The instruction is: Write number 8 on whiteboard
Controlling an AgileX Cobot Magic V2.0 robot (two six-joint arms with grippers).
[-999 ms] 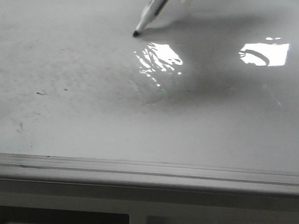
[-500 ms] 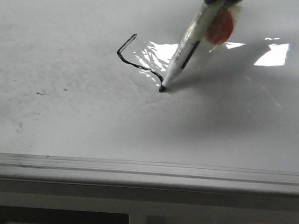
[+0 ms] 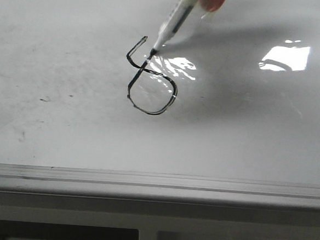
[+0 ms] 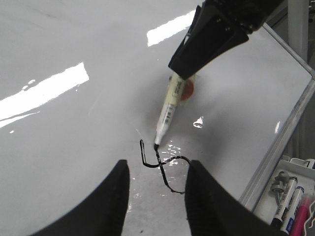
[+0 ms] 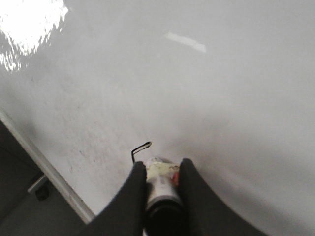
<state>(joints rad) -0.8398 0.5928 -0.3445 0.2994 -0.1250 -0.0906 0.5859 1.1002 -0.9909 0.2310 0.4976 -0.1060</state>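
Glossy white-grey whiteboard (image 3: pixel 241 142) filling the view, streaked with window glare, grey edge rail along its near side. Black number 8 (image 3: pixel 149 81) left of the board's centre, lower loop closed and rounded, angular upper loop open at its top where the marker (image 3: pixel 169 24) tip meets the line. Right gripper (image 5: pixel 160 172) jaws clamped on the marker; left gripper (image 4: pixel 156 184) jaws spread wide, empty, held back from the figure.

Unfinished black number 8 (image 3: pixel 149 81) on whiteboard (image 3: pixel 246 142)
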